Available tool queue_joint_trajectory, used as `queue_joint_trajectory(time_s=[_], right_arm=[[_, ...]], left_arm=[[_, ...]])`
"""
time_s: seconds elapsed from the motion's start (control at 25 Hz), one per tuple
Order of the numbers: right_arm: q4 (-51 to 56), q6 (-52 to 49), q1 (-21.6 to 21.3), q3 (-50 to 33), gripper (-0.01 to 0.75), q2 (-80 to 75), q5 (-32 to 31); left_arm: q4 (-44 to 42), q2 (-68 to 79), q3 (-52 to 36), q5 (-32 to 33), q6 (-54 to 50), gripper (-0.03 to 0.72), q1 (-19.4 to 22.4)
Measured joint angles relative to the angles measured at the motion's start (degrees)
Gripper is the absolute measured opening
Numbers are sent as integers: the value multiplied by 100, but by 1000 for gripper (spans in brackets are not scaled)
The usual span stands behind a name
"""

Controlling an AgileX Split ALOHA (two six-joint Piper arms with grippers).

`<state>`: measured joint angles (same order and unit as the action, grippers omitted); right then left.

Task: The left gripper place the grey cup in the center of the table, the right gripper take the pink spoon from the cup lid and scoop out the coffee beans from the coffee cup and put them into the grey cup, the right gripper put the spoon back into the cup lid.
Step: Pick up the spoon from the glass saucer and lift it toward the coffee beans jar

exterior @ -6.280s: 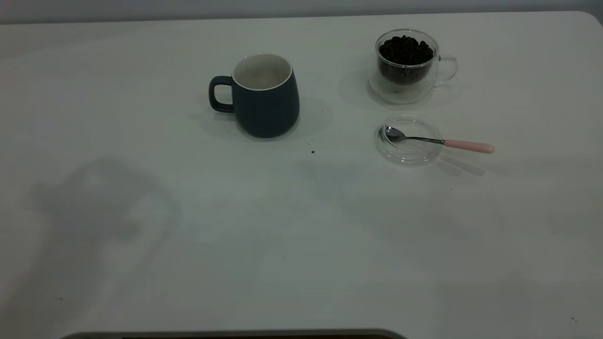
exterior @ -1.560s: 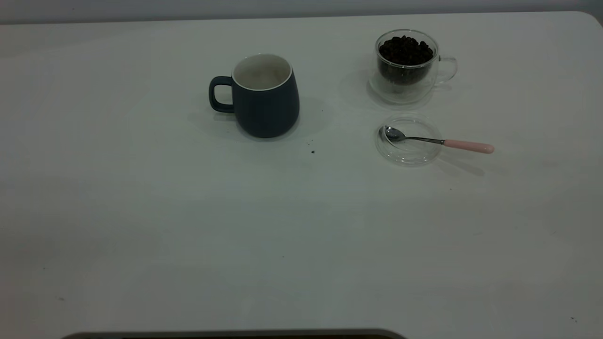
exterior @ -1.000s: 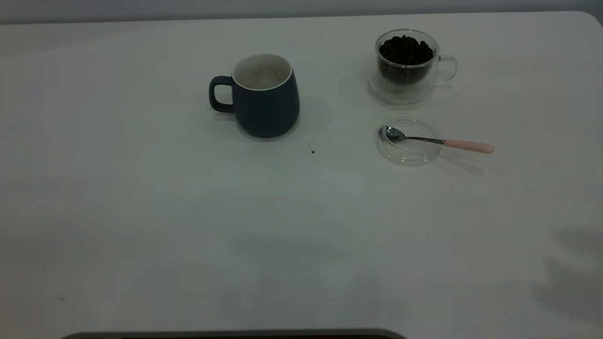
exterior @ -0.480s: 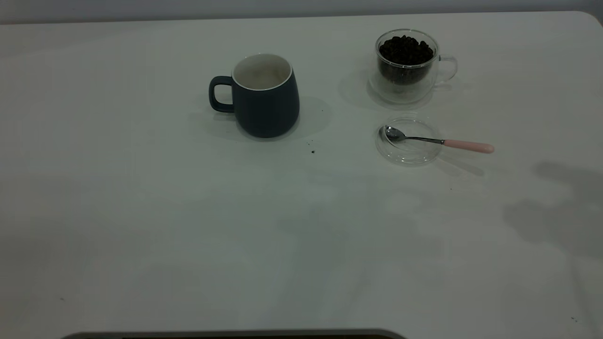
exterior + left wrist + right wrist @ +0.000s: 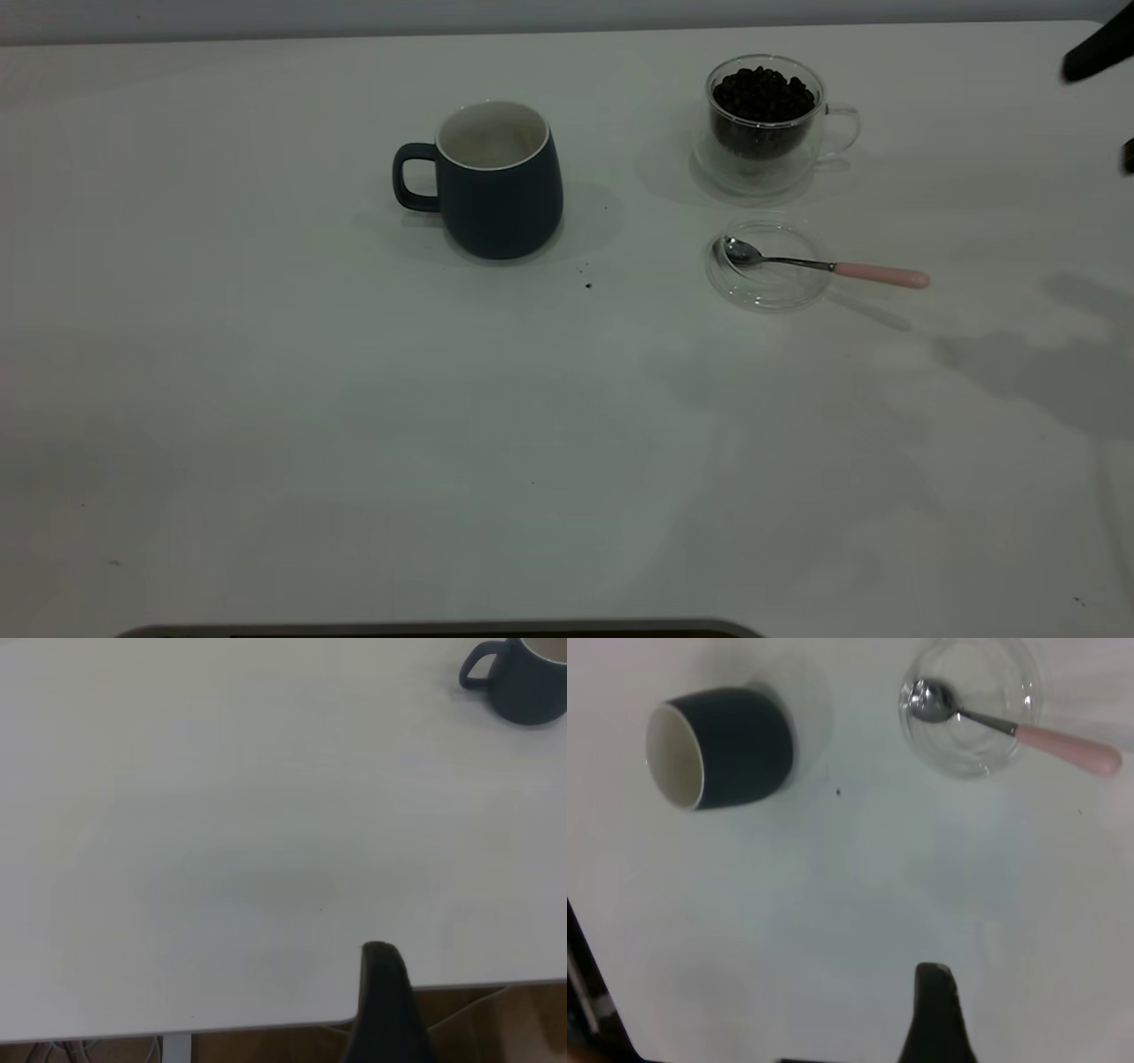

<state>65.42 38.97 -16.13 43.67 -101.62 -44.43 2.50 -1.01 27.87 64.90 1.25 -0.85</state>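
Note:
The grey cup (image 5: 499, 182) stands upright near the middle of the table (image 5: 354, 425), its handle pointing left; it also shows in the right wrist view (image 5: 722, 746) and the left wrist view (image 5: 523, 678). The coffee cup (image 5: 766, 124) holds heaped coffee beans (image 5: 762, 93). In front of it lies the cup lid (image 5: 769, 266) with the pink spoon (image 5: 824, 266) resting in it, handle out to the right. My right gripper (image 5: 1099, 115) hangs open at the far right edge, away from the spoon (image 5: 1010, 726). My left gripper (image 5: 381, 992) sits by the table's edge, far from the cup.
A few dark specks (image 5: 588, 285) lie on the tabletop near the grey cup. A dark strip (image 5: 443, 629) runs along the near table edge. Arm shadows (image 5: 1045, 372) fall on the right side.
The right gripper has come into the exterior view at the upper right edge and its shadow has shifted on the right side. Cups, lid and spoon have not moved.

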Motion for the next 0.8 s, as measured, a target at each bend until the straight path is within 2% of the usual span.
queue_joint_trajectory(time_s=[0.16,0.4,0.8], right_arm=[[853,933,-2,-20,604,-605,170],[1613,1695,-2,-20,604,-1456,402],[3238,3358,-2,-9,600,-2509,388]], left_arm=[[0,0,0,0,0,565,0],[0,0,0,0,0,565,0],[0,0,0,0,0,565,0]])
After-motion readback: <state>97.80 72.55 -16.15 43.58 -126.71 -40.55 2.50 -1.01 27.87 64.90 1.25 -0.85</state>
